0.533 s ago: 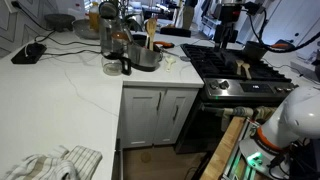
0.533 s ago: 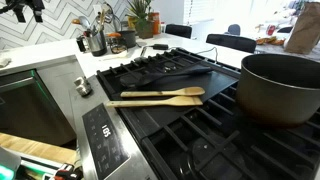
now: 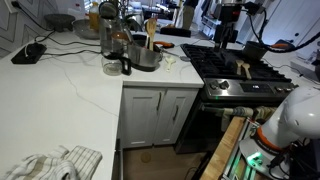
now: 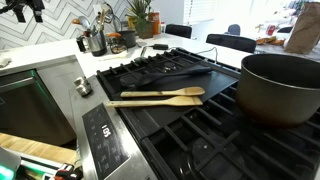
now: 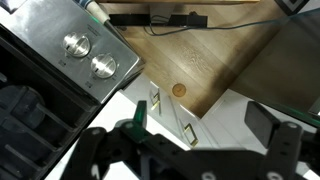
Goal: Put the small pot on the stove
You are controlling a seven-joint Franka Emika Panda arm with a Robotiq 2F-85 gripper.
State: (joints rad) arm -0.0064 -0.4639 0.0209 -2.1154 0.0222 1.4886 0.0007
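The small pot [image 4: 280, 85], round and dark brownish-black, stands on the black grates of the stove [image 4: 190, 140] at the near right in an exterior view. The stove also shows in an exterior view [image 3: 225, 60], and its steel front with knobs shows in the wrist view [image 5: 85, 60]. My gripper [image 5: 205, 122] is open and empty. It hangs over the wooden floor in front of the white cabinet doors, beside the stove front and apart from the pot. I cannot make out the pot in the wrist view.
Two wooden spatulas [image 4: 160, 97] and a black spatula [image 4: 180, 72] lie on the grates. A steel pot with wooden spoons [image 3: 146, 52] and a tall glass jug [image 3: 112, 38] stand on the white counter. The white arm body [image 3: 290, 115] is low beside the stove. A cloth [image 3: 60, 163] lies on the near counter.
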